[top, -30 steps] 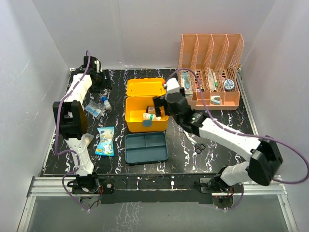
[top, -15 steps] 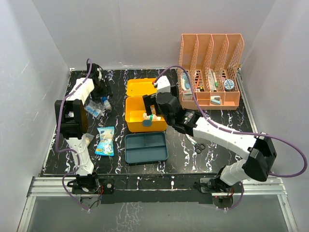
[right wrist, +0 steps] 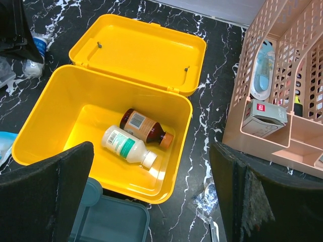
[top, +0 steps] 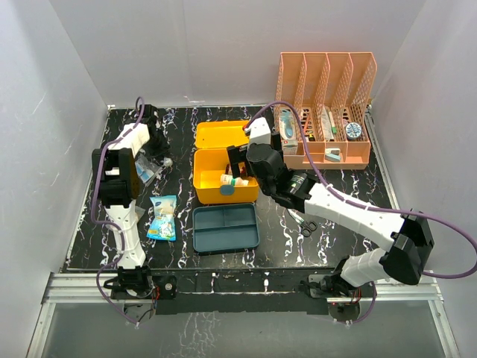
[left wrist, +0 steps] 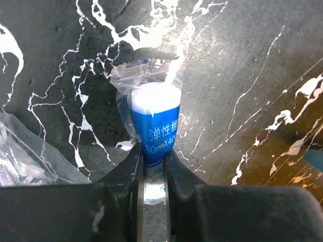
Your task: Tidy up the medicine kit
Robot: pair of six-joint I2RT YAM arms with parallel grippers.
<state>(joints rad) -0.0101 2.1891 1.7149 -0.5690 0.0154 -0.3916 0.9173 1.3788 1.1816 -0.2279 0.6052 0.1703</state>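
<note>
- Medicine kit [top: 210, 195], a yellow box, stands open near the middle of the black marbled surface [top: 279, 250]. Its lid [top: 222, 134] is thrown back flat behind it.
- At the far left, the left pincer [left wrist: 153, 156] pinches the near end of a blue-labelled roll [left wrist: 155, 121] sealed in a clear bag. The roll lies on the surface and points away from the fingers.
- A crumpled clear packet [left wrist: 25, 151] lies just left of that roll, close beside the pincer.
- Nearer the arm bases, a blue-and-white sachet pack [top: 162, 216] lies flat, apart from the kit and just left of the tray.
- The teal insert tray [top: 226, 227] is out of the box and lies flat on the surface just in front of the box's front wall.
- Inside the box, a brown bottle [right wrist: 146, 130] and a white bottle [right wrist: 126, 146] with a green label lie on their sides, close together on the floor of the box.
- The right pincer [right wrist: 151, 151] hangs above the box with its fingers spread wide and nothing between them. In the top view its wrist covers the right part of the box and hides part of the brown bottle.
- Small dark scissors [top: 308, 226] lie right of the tray, close under the right forearm.
- At the back right, an orange mesh rack [top: 324, 89] stands just beside the lid's right end. Its slots hold tubes, packets and a round tin, and a small white box [right wrist: 265, 113] sits in its low front section.
</note>
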